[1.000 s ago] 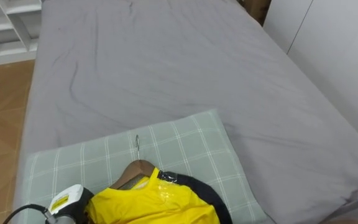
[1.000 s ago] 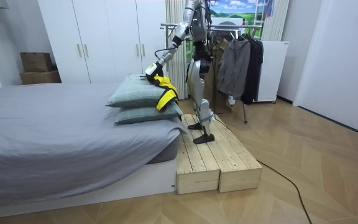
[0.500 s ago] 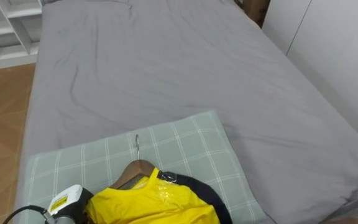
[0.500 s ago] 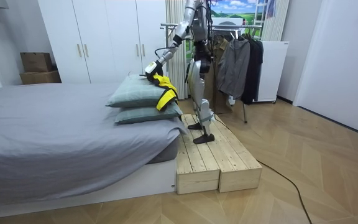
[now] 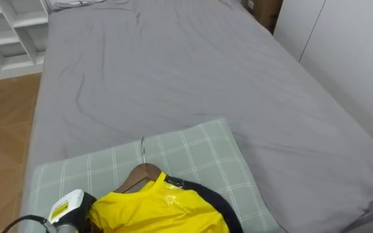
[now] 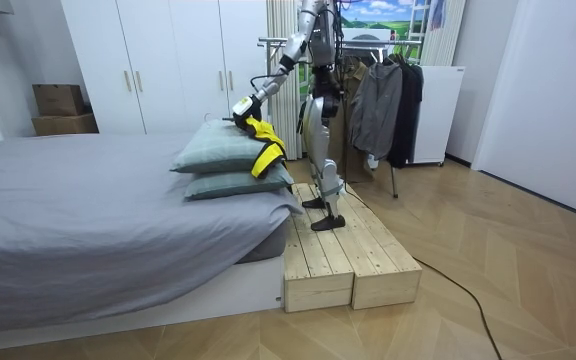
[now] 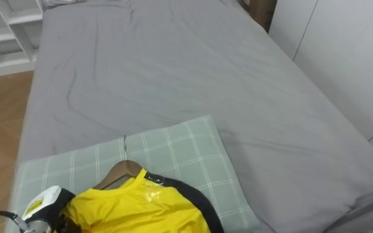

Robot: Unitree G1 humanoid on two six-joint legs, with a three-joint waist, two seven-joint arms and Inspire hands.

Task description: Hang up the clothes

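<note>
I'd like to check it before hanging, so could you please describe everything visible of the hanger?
The hanger looks wooden, brown, with a thin metal hook pointing toward the bed's far end. It lies on the green checked pillow. Only its neck and shoulder tops show; a yellow garment with dark trim covers the rest.

Your two eye views look steeply down, close over the pillow (image 5: 193, 155) and bed (image 5: 173, 71); the room view faces both from farther off.

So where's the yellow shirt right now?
The yellow shirt, on a wooden hanger, lies on the green checked pillow, bottom left of the left eye view, beside the left hand.
</note>
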